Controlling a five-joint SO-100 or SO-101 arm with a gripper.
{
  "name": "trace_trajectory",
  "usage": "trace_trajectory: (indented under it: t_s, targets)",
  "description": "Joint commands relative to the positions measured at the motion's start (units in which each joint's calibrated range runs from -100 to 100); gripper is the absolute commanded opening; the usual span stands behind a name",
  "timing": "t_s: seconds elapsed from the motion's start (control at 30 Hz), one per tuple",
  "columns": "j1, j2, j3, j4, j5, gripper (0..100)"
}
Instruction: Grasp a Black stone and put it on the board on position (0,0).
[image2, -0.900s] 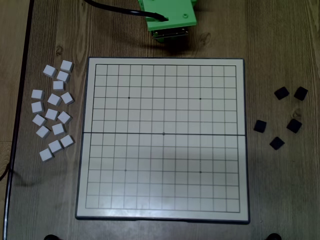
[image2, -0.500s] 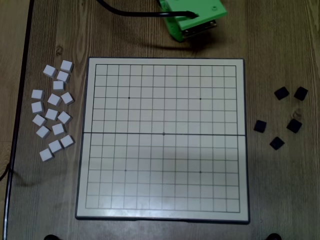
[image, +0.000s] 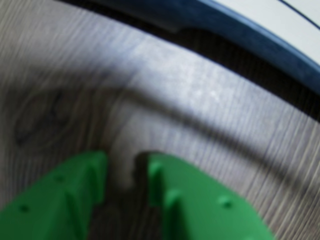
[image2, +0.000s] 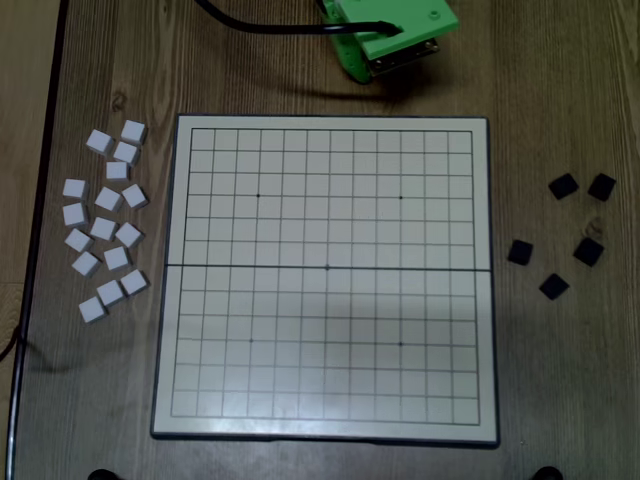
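In the overhead view the green gripper (image2: 385, 45) hangs above bare table (image2: 560, 80) just beyond the board's (image2: 330, 125) far rim, at about twelve o'clock from the board's centre. The five black stones (image2: 563, 185) lie in a loose cluster on the table off the board's right edge, at roughly four o'clock from the gripper and well apart from it, so the coming move turns on a swing outward and down that side. None of them is on the grid; the board carries nothing at all. The white tiles (image2: 105, 228) sit scattered off the opposite edge, at about eight o'clock from the gripper. In the wrist view the gripper's two green fingers (image: 90, 175) stand slightly apart with a narrow gap of wood grain between them and nothing held; the board's dark rim curves across at one o'clock. The stones being square, no long axis governs the grasp, though each lies turned at its own angle.
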Motion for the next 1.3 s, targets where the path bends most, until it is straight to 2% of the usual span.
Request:
trace_trajectory:
  t_s: [0.0, 1.07, 1.27]
  targets:
    - [0.2, 0.5, 0.7, 3.8, 0.0, 8]
    - [0.3, 0.5, 0.7, 3.8, 0.0, 8]
    - [0.6, 0.5, 0.7, 3.8, -0.1, 11]
